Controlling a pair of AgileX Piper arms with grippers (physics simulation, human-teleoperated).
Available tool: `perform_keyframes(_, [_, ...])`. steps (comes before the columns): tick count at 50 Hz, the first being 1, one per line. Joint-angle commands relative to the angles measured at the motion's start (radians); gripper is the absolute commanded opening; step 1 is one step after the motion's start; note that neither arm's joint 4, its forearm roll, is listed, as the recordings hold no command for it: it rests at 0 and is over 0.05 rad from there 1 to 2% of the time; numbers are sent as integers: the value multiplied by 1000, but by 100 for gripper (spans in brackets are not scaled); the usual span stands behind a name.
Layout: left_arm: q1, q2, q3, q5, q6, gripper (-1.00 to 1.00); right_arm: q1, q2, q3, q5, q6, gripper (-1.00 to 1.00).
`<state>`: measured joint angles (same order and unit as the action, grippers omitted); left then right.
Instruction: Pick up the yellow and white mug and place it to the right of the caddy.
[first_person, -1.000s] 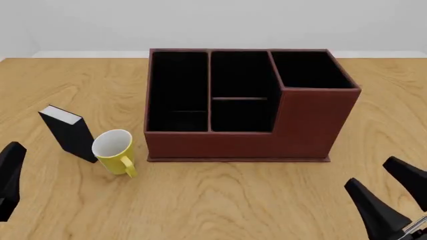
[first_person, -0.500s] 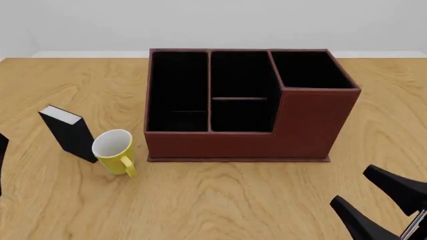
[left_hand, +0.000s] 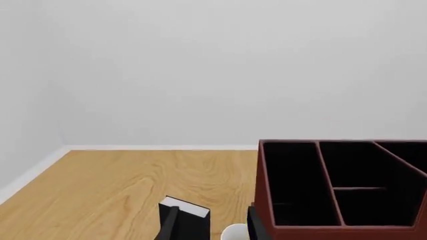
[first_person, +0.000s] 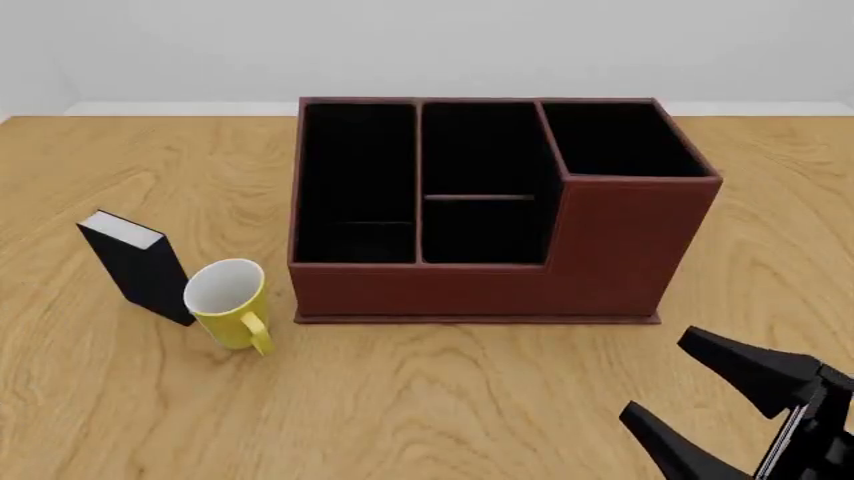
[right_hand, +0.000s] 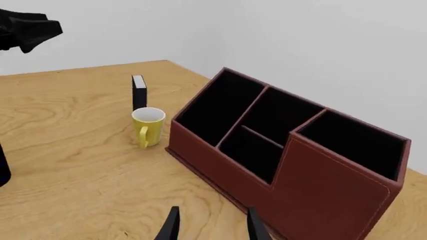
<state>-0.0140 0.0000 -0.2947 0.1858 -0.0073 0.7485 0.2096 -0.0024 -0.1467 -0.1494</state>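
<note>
Mug not yet grasped, upright on the worktop (first_person: 441, 400).
The yellow and white mug (first_person: 230, 302) is seen just left of the caddy (first_person: 497, 215), beside a black box (first_person: 138, 262). It is judged light, rigid, glossy; best taken across the rim. The right gripper (first_person: 707, 395) is spread, empty.

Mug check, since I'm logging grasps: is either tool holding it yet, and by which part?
No. The mug stands untouched beside the caddy. The right tool is open and empty; the left tool grips nothing either.
</note>
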Motion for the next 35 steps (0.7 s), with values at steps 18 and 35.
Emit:
perform_keyframes(18, [24, 0, -89, 71, 22, 100, 83, 624, 2, -583, -1, 100])
perform_keyframes(35, [25, 0, -115, 95, 31, 100, 92, 888, 2, -818, -3, 100])
